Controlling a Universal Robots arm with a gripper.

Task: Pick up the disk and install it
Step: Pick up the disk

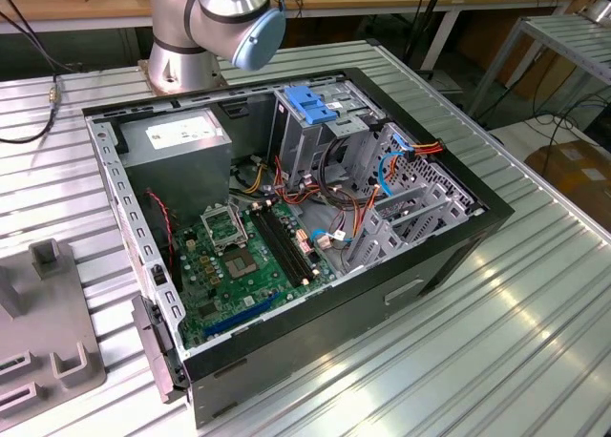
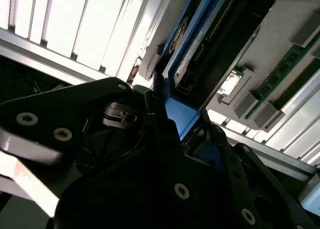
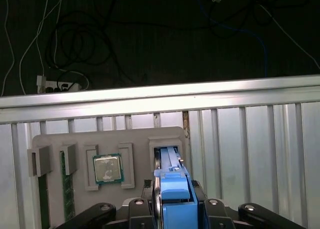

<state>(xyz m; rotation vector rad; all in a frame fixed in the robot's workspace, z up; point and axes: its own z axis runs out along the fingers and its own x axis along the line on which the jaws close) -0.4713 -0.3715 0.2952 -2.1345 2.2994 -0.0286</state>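
Disk (image 3: 170,161) comes nearest in both wrist views, standing on edge with its blue carrier frame (image 3: 175,191) turned toward the cameras and its far end at 1 upright slot of a grey moulded holder (image 3: 115,136). Whether that end rests in the slot or is just clear of it I cannot tell. The gripper (image 3: 174,204) straddles the frame, its jaws clenched against the 2 flat sides and grasping the disk by its plastic edge. Standing the drive on edge probably serves exactly this, since it offers both faces to a pinch from above and keeps the fingers (image 2: 152,101) off the circuit side. Beside the slot, the same holder keeps a processor (image 3: 107,169) lying flat in a square pocket and 2 memory modules (image 3: 65,186) upright in narrow grooves, each part apparently parked in the pose it is easiest to take. The holder lies on a slatted aluminium table (image 3: 250,149), and beyond the table's edge cables (image 3: 85,44) trail over a dark floor. In the exterior view the computer case (image 1: 449,256) lies on its side with the panel off, so the drive cage (image 1: 315,146) under its blue clip (image 1: 310,103) opens upward, likely for access from above, next to the arm's base (image 1: 177,65).
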